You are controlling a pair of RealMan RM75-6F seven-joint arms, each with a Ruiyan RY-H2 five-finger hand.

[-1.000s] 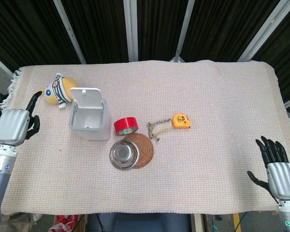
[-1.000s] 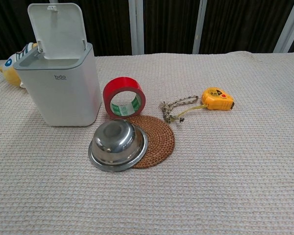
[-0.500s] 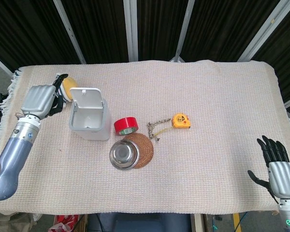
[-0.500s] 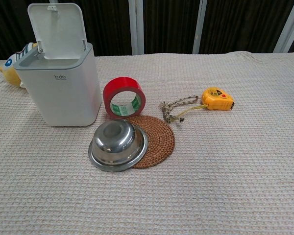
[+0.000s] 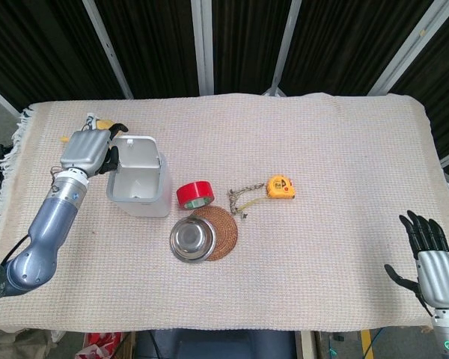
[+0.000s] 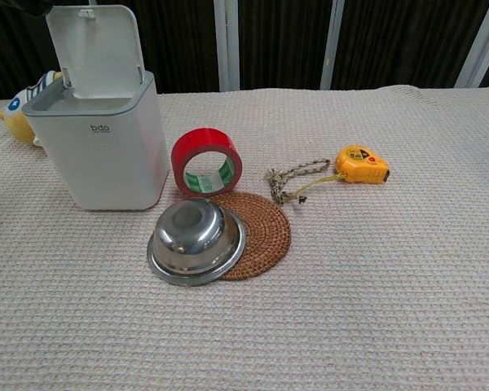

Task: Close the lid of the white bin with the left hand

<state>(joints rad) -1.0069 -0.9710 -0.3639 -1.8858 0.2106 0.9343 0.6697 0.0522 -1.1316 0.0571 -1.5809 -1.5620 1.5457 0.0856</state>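
The white bin [image 5: 141,188] stands at the table's left with its lid [image 5: 138,148] raised upright; in the chest view the bin [image 6: 106,155] has its lid [image 6: 94,52] standing open above it. My left hand [image 5: 88,152] hovers just left of the lid and the bin's back edge, holding nothing. Its dark fingers reach toward the lid's left side, and I cannot tell whether they touch it. My right hand [image 5: 434,271] hovers over the table's front right corner with its fingers spread and nothing in it.
A red tape roll [image 5: 194,194], a steel bowl [image 5: 191,239] on a woven coaster [image 5: 223,230] and a yellow tape measure [image 5: 280,186] with a chain lie right of the bin. A yellow plush toy [image 6: 18,114] sits behind the bin's left side.
My left hand has swung from the table's left edge rightward to the bin's lid and now covers the plush toy in the head view. The lid and my right hand have not moved.
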